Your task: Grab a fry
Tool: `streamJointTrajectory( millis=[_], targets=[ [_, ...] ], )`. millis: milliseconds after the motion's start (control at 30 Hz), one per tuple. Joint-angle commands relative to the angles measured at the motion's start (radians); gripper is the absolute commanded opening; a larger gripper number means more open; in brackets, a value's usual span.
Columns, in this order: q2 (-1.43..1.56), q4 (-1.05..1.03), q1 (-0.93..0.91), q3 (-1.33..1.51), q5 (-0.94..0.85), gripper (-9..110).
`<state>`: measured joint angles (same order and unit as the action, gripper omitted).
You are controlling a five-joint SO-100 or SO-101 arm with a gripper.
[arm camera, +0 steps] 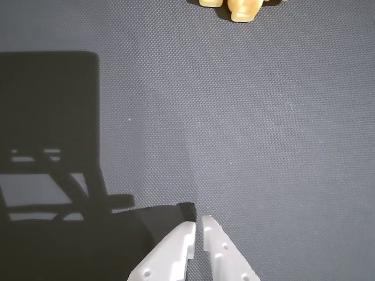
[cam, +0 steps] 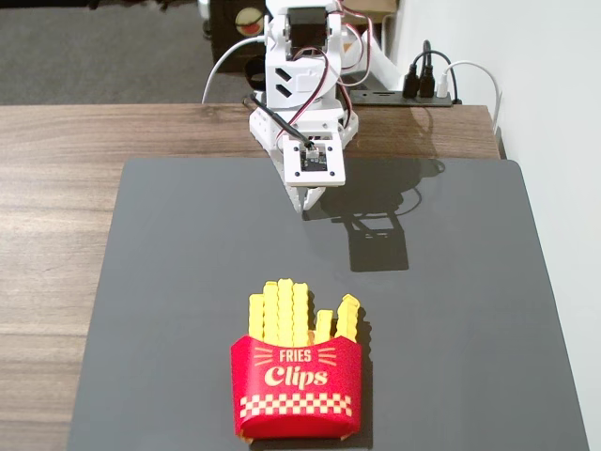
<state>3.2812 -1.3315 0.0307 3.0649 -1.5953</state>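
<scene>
The red carton (cam: 296,390) is standing nearest the fixed camera, at 6 o'clock on the dark grey mat (cam: 188,282), close to the mat's near edge. Yellow fries are sticking up out of its top in a row; the tallest fry (cam: 285,310) is rising at about 11 o'clock from the carton's middle, with shorter ones beside it toward 1 o'clock.

The end effector (cam: 311,200) is hanging at 12 o'clock from the carton, well apart from the fries, over the far part of the mat just in front of the white arm base (cam: 300,85). In the wrist view its two white fingers (arm camera: 176,252) are lying nearly together, with only a thin slit between the tips (arm camera: 198,225), and nothing is sitting between them. In that view the fry tips (arm camera: 240,9) are peeking in at the 12 o'clock edge, far from the fingertips.

Between end effector and carton the mat is lying bare, carrying only the arm's shadow. The mat is leaving wide room toward 3 and 9 o'clock of the carton. The wooden table (cam: 56,235) is showing at 9 o'clock, a white wall at 3 o'clock, and a power strip (cam: 418,89) with cables beyond the base at 1 o'clock
</scene>
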Motion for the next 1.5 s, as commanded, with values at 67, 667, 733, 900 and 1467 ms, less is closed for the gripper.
streamJointTrajectory(
  millis=[67,667,733,900,1467],
  targets=[
    [0.005,-0.002,-0.006,-0.003,0.002,1],
    [0.003,0.002,-0.009,-0.003,0.008,1],
    [-0.009,0.011,-0.009,-0.003,0.011,1],
    [-0.051,0.037,-0.008,-0.011,0.021,1],
    [-0.566,0.132,-0.009,-0.41,0.12,19]
  ],
)
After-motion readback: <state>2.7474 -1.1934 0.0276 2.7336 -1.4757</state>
